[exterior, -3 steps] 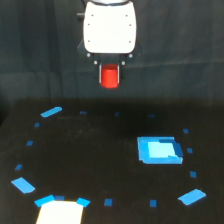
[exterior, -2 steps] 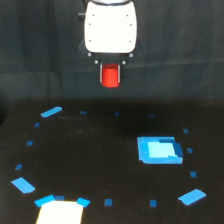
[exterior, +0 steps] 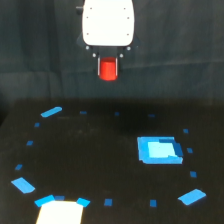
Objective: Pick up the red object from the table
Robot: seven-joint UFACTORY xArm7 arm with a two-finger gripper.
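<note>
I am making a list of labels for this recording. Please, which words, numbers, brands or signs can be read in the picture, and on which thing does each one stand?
None can be read.
White boxy body of the tool: plain, no print visible.
Small red cylinder-like object held in the tool: plain.
Black table: only bright blue tape marks and a larger blue rectangle patch, no letters.
The picture is blurred, so small print could be missed.

The claw (exterior: 108, 62) grips the red object (exterior: 108, 70) high above the table (exterior: 100, 160).
</note>
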